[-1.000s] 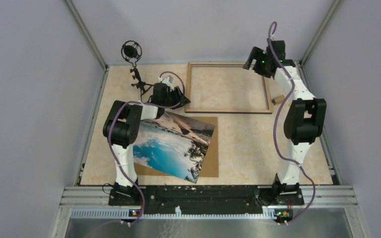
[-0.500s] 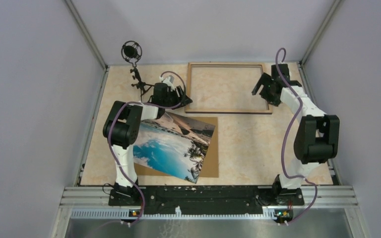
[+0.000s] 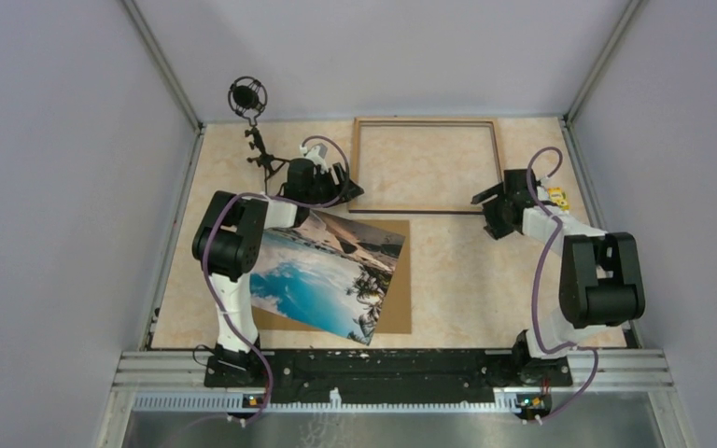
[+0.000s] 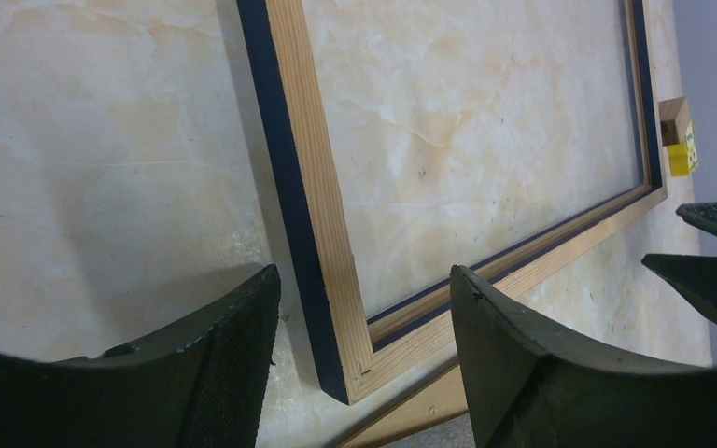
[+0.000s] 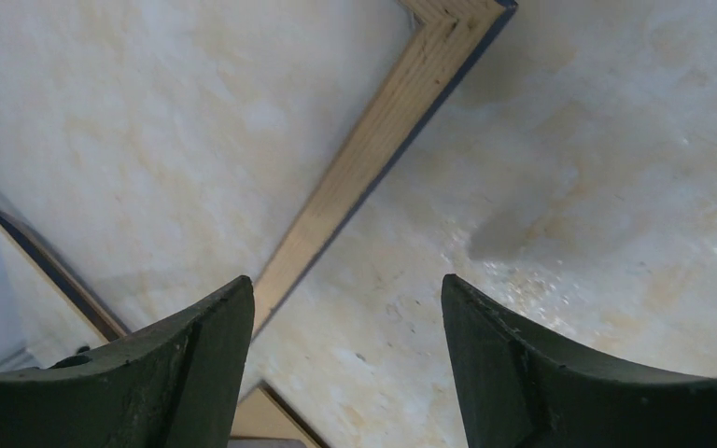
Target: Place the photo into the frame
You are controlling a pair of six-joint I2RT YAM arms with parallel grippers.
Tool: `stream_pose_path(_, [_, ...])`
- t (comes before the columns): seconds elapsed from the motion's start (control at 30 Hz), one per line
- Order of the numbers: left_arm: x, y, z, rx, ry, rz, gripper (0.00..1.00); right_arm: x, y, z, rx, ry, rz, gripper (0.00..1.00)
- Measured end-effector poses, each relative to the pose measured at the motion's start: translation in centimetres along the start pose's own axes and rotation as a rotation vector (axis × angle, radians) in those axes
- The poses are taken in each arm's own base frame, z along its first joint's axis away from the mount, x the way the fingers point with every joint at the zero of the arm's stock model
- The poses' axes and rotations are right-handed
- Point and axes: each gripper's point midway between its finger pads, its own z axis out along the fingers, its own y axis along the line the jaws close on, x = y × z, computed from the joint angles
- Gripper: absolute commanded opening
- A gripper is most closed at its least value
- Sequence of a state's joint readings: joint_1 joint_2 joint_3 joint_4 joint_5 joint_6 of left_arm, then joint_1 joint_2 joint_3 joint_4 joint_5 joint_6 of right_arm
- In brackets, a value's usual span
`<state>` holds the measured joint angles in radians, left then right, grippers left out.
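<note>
The photo (image 3: pixel 322 275), a glossy print of turquoise water and palms, lies askew on a brown backing board (image 3: pixel 400 299) at the near left. The frame (image 3: pixel 427 212) lies flat at the back centre, light wood up with a dark blue outer edge. My left gripper (image 3: pixel 344 193) is open at its near-left corner. In the left wrist view that corner of the frame (image 4: pixel 317 187) sits between the spread fingers of the left gripper (image 4: pixel 364 280), touching neither. My right gripper (image 3: pixel 487 203) is open over bare table just outside the near-right rail of the frame (image 5: pixel 359 177), with nothing between its fingers (image 5: pixel 215 355).
A black microphone on a small stand (image 3: pixel 247 96) stands at the back left. A little wooden block with a yellow tag (image 3: pixel 555 196) lies by the right wall. A corner of the backing board (image 4: pixel 411 415) lies just in front of the frame's near rail.
My right arm has swung from the frame's far-right corner down to its near-right corner, its jaws narrowing a little. The left jaws have spread wider around the near-left corner.
</note>
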<state>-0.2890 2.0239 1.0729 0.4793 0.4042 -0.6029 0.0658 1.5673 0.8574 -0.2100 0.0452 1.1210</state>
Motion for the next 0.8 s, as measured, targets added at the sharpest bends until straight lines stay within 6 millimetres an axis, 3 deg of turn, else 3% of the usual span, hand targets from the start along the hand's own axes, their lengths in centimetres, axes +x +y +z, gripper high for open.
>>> stream_pose_path(0.13, [0.1,-0.2,0.0,0.011,0.008,0.0,0.73,-0.2,0.7,1.4,-0.016,-0.016,0.073,0.68])
stream_pose_path(0.4, [0.3,-0.4,-0.1,0.022,0.016,0.0,0.74,0.2,1.6,3.1,-0.026,-0.024,0.21,0.5])
stream_pose_path(0.7, [0.3,-0.5,-0.1,0.026,0.015,0.002,0.78,0.5,1.8,3.9,-0.018,-0.027,0.319,0.35])
stream_pose_path(0.8, [0.4,-0.4,-0.4,0.02,0.011,0.003,0.79,0.5,1.8,4.0,-0.009,-0.027,0.341,0.24])
